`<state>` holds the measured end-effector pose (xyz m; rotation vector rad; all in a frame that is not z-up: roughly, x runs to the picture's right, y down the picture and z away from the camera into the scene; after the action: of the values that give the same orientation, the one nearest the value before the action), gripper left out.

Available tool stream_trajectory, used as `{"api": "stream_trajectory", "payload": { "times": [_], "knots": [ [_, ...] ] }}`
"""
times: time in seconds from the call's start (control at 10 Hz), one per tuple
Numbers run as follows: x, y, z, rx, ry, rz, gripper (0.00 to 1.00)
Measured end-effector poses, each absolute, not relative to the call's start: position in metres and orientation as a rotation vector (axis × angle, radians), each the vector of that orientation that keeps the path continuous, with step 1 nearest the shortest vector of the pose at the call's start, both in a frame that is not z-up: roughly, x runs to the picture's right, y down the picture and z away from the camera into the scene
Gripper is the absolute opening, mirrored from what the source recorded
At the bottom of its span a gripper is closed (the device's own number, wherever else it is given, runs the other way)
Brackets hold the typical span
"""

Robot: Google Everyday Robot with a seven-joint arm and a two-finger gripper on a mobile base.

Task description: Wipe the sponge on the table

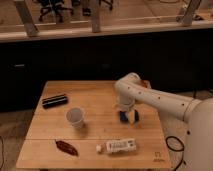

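Observation:
The sponge (122, 117) is a small dark-blue block lying on the table (100, 100), right of its middle. My gripper (128, 114) points straight down onto it, so blue shows on both sides of the pale wrist. The white arm (160, 97) reaches in from the right edge of the camera view and hides the sponge's middle.
A white paper cup (75, 116) stands left of centre. A flat black bar (55, 100) lies at the far left. Near the front edge lie a reddish-brown item (66, 147) and a white labelled tube (119, 146). A dark counter runs behind the table.

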<state>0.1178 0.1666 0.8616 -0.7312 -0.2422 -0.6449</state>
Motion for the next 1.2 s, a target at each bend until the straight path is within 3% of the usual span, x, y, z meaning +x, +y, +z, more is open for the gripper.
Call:
{"api": "stream_trajectory", "payload": {
  "times": [0.4,0.8,1.0,1.2],
  "knots": [
    [0.120,0.169,0.864,-0.734,-0.244,-0.663,0.74],
    [0.125,0.174,0.863,-0.734,-0.245,-0.682,0.80],
    [0.121,0.178,0.865,-0.733,-0.248,-0.691,0.71],
    [0.126,0.185,0.865,-0.731,-0.245,-0.695,0.78]
  ]
}}
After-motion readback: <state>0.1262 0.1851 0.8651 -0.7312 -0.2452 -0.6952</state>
